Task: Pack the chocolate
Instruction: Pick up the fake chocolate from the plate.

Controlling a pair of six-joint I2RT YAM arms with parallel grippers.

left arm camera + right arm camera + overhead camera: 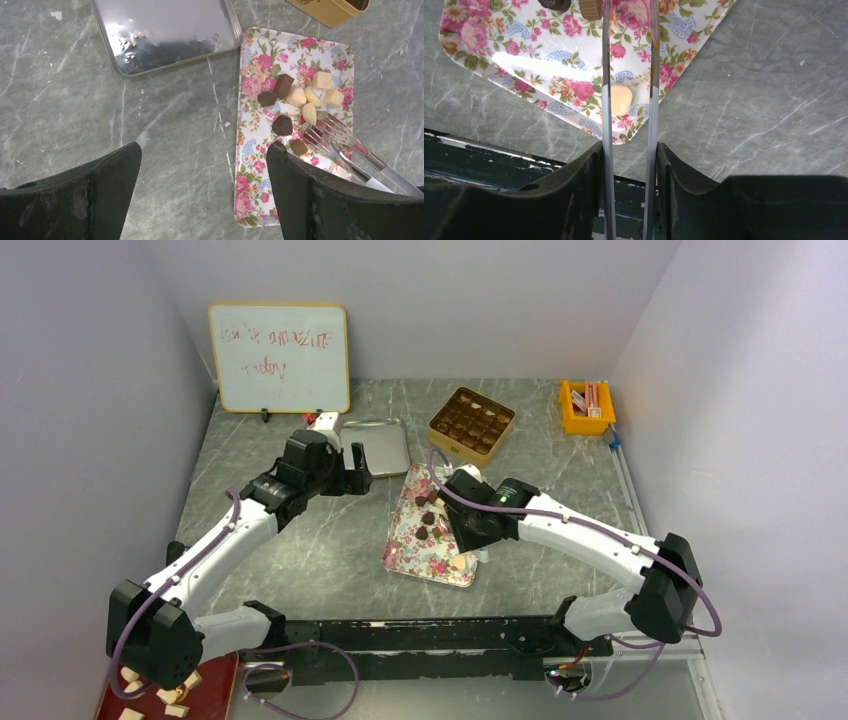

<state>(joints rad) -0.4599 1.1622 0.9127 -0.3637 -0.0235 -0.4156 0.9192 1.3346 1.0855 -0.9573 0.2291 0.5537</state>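
Now my right gripper (629, 150) is clamped on the tongs (606, 75) — their tips point up the tray (250, 200) at the chocolate (282, 125) just ahead; my left gripper (202, 165) hangs wide, empty.

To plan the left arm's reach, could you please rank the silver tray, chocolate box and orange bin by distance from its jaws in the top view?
1. Silver tray, just beyond the jaws.
2. Chocolate box, back centre.
3. Orange bin, far right.

Plain pale grey walls (450, 300) on three sides, grey marbled tabletop (330, 550), whiteboard (280, 358) leaning at the back, even light
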